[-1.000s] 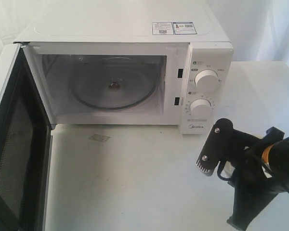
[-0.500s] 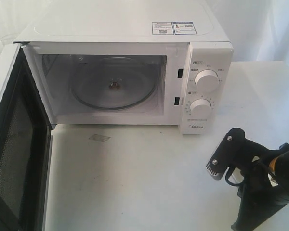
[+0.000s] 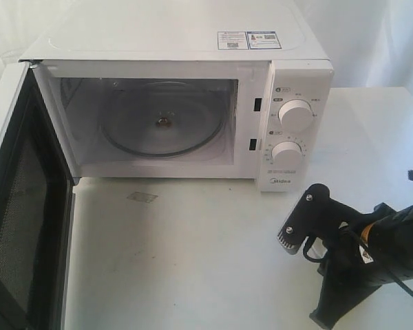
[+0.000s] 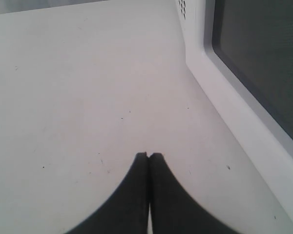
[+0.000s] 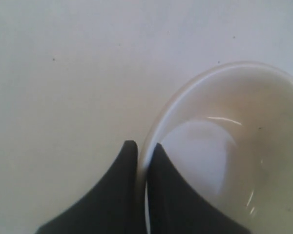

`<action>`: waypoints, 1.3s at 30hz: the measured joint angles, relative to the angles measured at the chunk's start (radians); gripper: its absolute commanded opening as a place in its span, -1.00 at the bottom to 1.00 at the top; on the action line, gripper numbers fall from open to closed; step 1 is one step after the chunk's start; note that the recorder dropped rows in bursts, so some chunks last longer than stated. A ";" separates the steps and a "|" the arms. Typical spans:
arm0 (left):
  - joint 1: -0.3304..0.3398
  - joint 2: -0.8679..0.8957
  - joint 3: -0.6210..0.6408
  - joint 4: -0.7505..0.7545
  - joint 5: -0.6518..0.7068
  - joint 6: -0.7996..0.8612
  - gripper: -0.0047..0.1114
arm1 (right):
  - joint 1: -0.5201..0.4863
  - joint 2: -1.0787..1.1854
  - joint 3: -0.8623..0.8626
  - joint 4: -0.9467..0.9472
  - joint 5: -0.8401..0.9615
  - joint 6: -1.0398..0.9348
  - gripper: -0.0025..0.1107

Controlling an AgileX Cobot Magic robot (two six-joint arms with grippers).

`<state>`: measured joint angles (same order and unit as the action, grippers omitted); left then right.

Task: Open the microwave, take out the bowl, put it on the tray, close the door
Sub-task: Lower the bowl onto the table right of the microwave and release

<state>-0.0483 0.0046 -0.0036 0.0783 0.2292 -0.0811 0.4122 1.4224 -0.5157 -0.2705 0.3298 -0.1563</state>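
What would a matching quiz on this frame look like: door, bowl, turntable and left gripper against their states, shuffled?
Things:
1. door
2. bowl
3. glass turntable
4. left gripper

States:
A. shut, holding nothing, above the table
B. swung wide open
C. rim pinched in the right gripper
D. bare, inside the microwave

Pairs: 1-B, 2-C, 3-D, 4-A
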 measured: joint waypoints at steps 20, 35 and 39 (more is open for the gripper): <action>0.000 0.000 0.000 0.000 0.000 0.000 -0.92 | 0.000 0.024 0.000 -0.021 -0.024 0.000 -0.30; 0.000 0.000 0.000 0.000 0.000 0.000 -0.92 | 0.000 -0.096 -0.055 0.000 0.003 0.000 -0.27; 0.000 0.000 0.000 0.000 0.000 0.000 -0.92 | 0.000 -0.168 -0.071 0.057 0.011 0.000 -0.27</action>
<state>-0.0483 0.0046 -0.0036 0.0783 0.2292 -0.0811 0.4122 1.2545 -0.5863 -0.2132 0.3405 -0.1563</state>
